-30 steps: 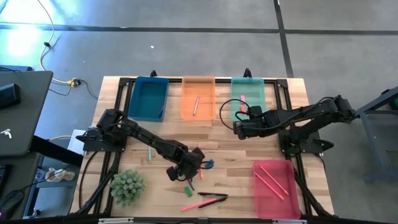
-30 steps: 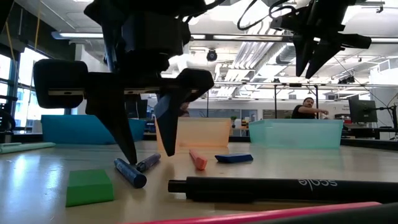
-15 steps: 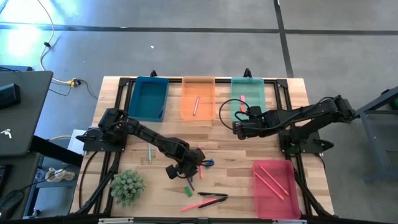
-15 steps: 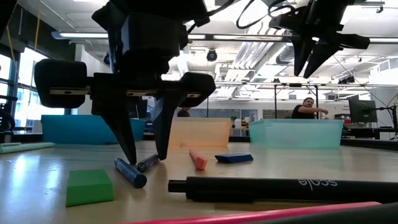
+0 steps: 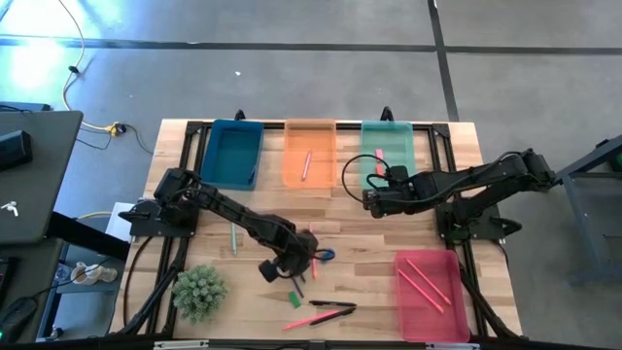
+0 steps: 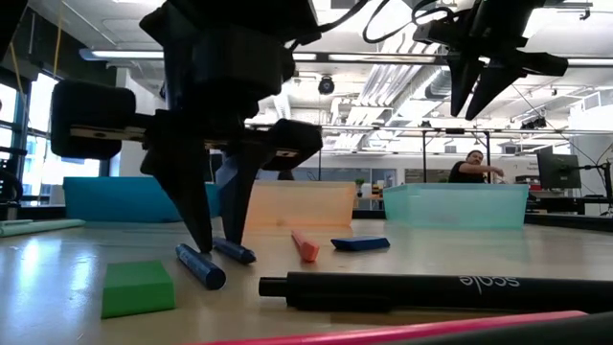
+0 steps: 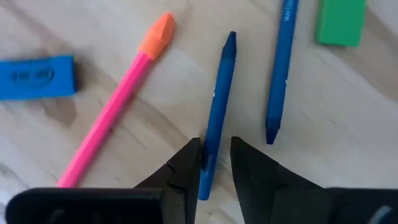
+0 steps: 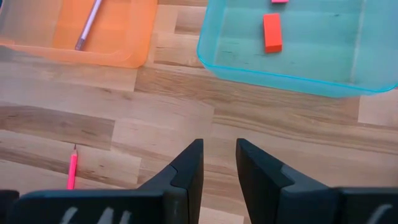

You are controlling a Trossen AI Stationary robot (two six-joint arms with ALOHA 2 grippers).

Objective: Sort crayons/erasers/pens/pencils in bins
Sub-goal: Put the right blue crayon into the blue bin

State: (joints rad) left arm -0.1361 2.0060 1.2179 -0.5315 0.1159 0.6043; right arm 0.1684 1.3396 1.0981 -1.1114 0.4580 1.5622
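Note:
My left gripper (image 5: 299, 264) points down at the table's near middle, open, with its fingers standing astride one end of a blue crayon (image 7: 219, 99). A second blue crayon (image 7: 280, 68), a green eraser (image 7: 339, 22), a blue eraser (image 7: 37, 76) and a pink stick with an orange tip (image 7: 112, 112) lie flat around it. My right gripper (image 8: 219, 162) hangs open above the table before the orange bin (image 5: 289, 160) and the green bin (image 5: 408, 156). In the green bin lies a red-orange eraser (image 8: 272, 32). My left gripper touches the blue crayon near its one end (image 7: 210, 163) with the inner side of one finger (image 7: 189, 168). The other finger stands a small gap away. The fingers come from above and lie across the crayon, which rests flat on the table.
The blue bin (image 5: 207, 156) stands at the far left and the red-pink bin (image 5: 400, 292), holding pink sticks, at the near right. Two black pens (image 6: 431, 287) and a pink stick (image 5: 309, 319) lie near the front edge. A small plant (image 5: 199, 292) stands at the near left.
My left gripper's fingers have drawn together from wide apart to a narrow gap around the blue crayon. The crayon has turned about on the table between them, its visible end swinging round.

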